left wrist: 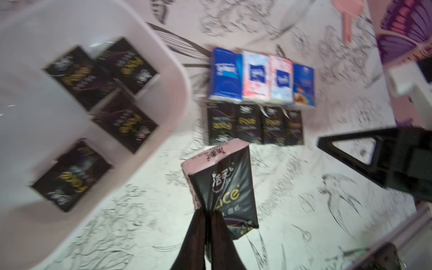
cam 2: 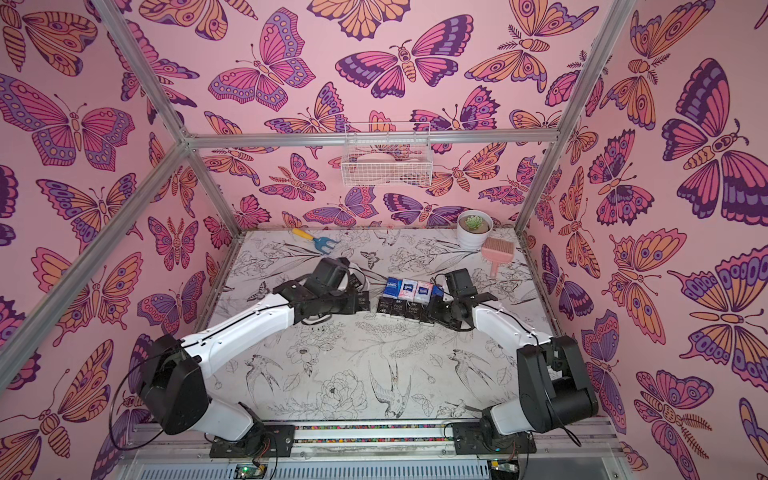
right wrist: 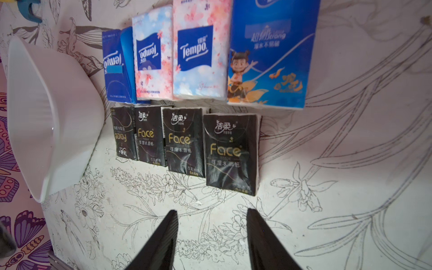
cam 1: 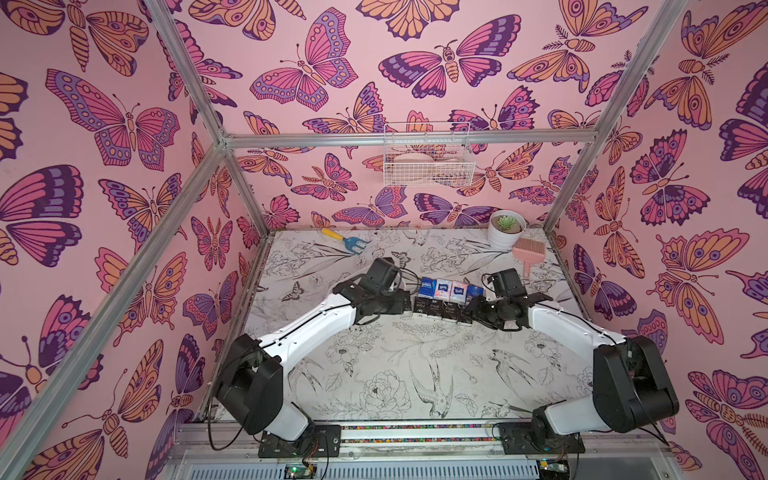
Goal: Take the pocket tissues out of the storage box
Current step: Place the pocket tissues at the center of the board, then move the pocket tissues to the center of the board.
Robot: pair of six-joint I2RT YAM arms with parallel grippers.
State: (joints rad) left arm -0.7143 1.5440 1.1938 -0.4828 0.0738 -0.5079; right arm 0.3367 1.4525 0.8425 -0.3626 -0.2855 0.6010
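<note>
My left gripper is shut on the lower end of a black pocket tissue packet and holds it above the table. Beside it the white storage box holds several black packets. On the table lie two rows of pocket tissues: several coloured ones and several black ones. My right gripper is open and empty, just in front of the black row. In both top views the grippers flank the rows. There the left arm hides most of the box.
A white plant pot and a pink brush stand at the back right. A blue and yellow garden fork lies at the back left. A wire basket hangs on the back wall.
</note>
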